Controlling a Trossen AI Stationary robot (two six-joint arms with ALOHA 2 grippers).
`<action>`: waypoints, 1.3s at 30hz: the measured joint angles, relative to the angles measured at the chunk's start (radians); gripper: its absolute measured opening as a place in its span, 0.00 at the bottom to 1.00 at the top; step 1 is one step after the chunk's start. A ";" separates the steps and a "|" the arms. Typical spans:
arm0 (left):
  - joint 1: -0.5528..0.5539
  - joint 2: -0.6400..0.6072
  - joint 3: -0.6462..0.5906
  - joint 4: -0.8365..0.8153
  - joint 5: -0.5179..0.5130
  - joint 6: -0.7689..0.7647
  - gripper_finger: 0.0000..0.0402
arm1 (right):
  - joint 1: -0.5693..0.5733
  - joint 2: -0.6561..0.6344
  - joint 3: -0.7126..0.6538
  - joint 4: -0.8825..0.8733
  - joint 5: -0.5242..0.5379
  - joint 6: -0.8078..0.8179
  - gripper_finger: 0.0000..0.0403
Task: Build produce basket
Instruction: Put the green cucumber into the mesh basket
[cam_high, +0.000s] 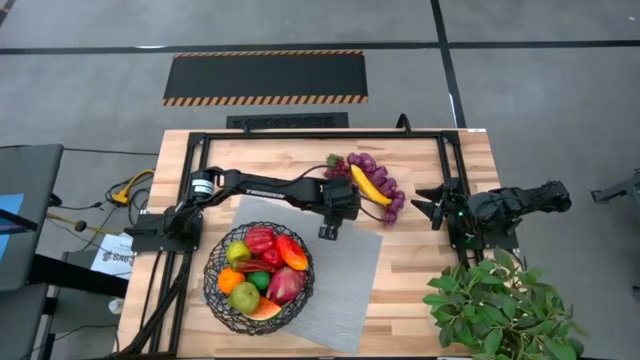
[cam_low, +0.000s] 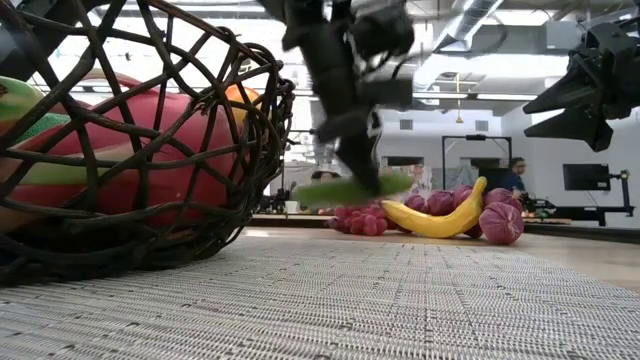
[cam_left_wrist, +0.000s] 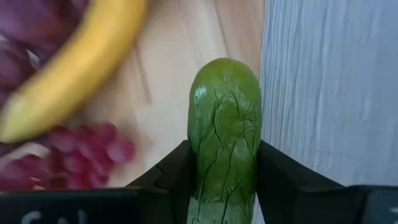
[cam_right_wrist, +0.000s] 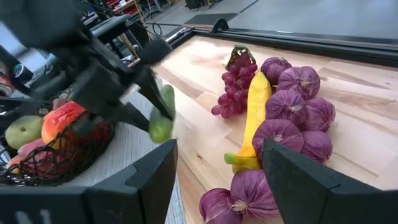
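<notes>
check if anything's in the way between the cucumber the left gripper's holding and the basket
Nothing visible blocks it. The left gripper holds the cucumber lifted above the grey mat, and only bare mat lies between it and the basket. The basket's near rim must still be cleared.

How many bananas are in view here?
1. The banana lies on the bare wood beyond the mat, among the purple produce; another could be hidden under the fruit piled in the basket.
</notes>
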 joint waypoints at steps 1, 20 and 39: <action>-0.003 0.000 0.031 -0.020 0.000 -0.006 0.29 | 0.000 0.000 0.000 0.000 0.000 0.001 0.63; -0.167 -0.003 0.592 -0.777 0.106 -0.248 0.29 | 0.000 0.000 0.000 -0.004 0.000 0.005 0.63; -0.574 -0.223 0.577 -0.868 -0.139 -0.684 0.30 | 0.000 0.000 0.000 -0.024 -0.002 0.006 0.63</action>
